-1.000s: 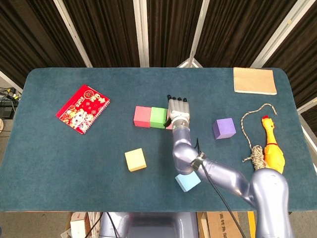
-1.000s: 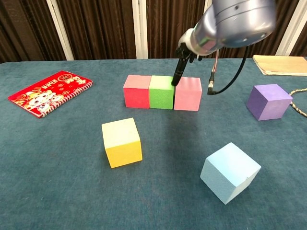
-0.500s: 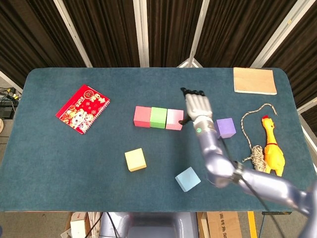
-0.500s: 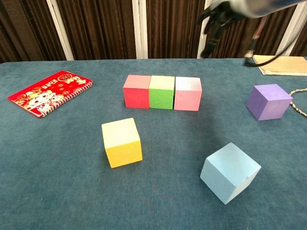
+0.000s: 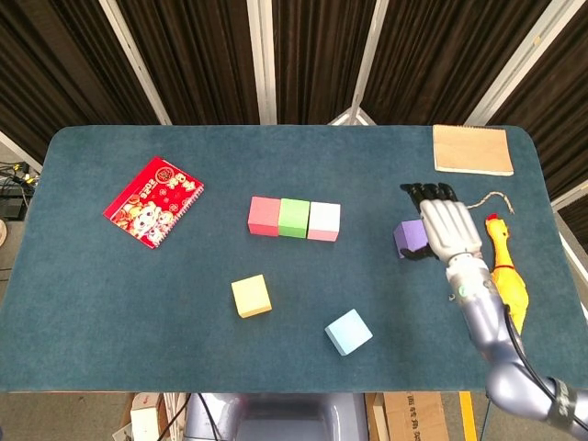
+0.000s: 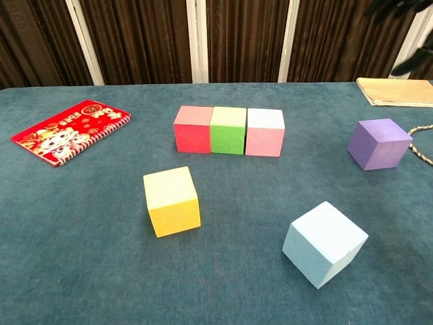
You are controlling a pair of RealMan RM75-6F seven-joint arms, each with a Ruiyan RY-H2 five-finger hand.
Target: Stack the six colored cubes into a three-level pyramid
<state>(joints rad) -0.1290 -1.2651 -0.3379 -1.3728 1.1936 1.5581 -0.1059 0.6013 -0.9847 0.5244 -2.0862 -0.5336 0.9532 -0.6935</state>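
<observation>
Red (image 5: 264, 216), green (image 5: 295, 218) and pink (image 5: 323, 221) cubes stand touching in a row at mid-table. In front of them lie a yellow cube (image 5: 251, 296) and a light blue cube (image 5: 348, 332), each alone. A purple cube (image 5: 409, 237) sits to the right, partly covered in the head view by my right hand (image 5: 447, 226). That hand hovers above it with fingers spread and holds nothing. The chest view shows the purple cube (image 6: 378, 143) untouched, with only dark fingertips (image 6: 413, 62) high in the top right corner. My left hand is out of sight.
A red spiral notebook (image 5: 153, 201) lies at the left and a tan notepad (image 5: 472, 150) at the far right corner. A rope (image 5: 477, 281) and a yellow rubber chicken (image 5: 504, 265) lie along the right edge, just beyond the purple cube.
My right hand has lifted away from the pink cube and swung right, ending above the purple cube. The three-cube row and the other cubes have not moved.
</observation>
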